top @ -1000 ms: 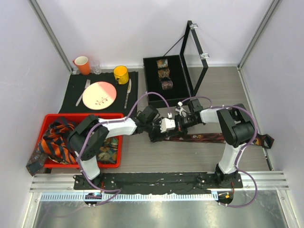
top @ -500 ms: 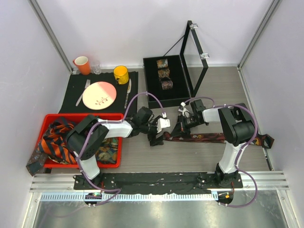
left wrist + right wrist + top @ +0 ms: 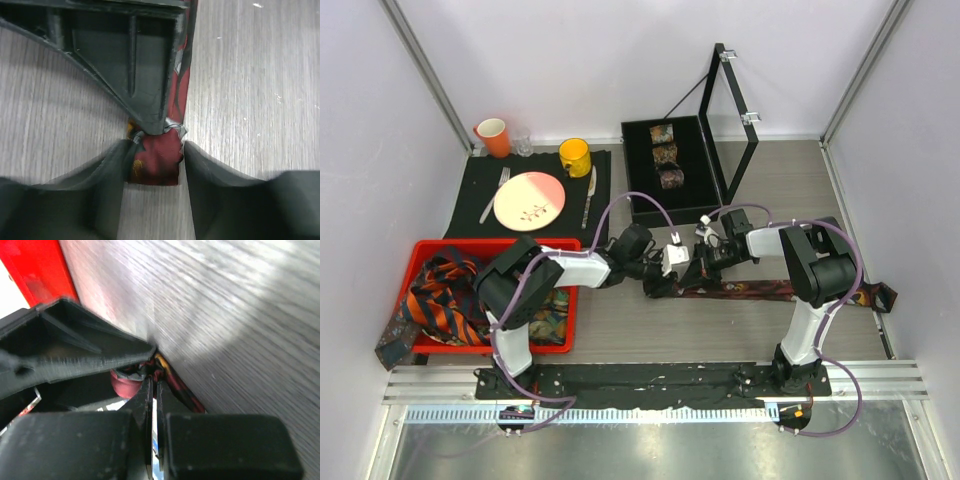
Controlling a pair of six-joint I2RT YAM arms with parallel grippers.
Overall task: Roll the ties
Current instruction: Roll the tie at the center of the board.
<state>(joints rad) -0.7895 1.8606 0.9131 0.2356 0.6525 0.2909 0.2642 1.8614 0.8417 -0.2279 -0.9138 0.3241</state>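
Observation:
A dark red-brown patterned tie lies flat along the table, running right from the two grippers. My right gripper is shut, its tips pinching the tie near its left end; its fingers show from above in the left wrist view. My left gripper is open, and its fingers straddle the tie's end, touching both edges. Three rolled ties sit in the black box. Orange-navy striped and other ties lie in the red bin.
The black box with its raised lid stands just behind the grippers. The red bin is at the left. A place mat with a plate, cutlery, a yellow mug and an orange cup is at the back left.
My left gripper pulled back to the left from the tie's end half a second ago, then returned to it. My right gripper stayed pinching the tie.

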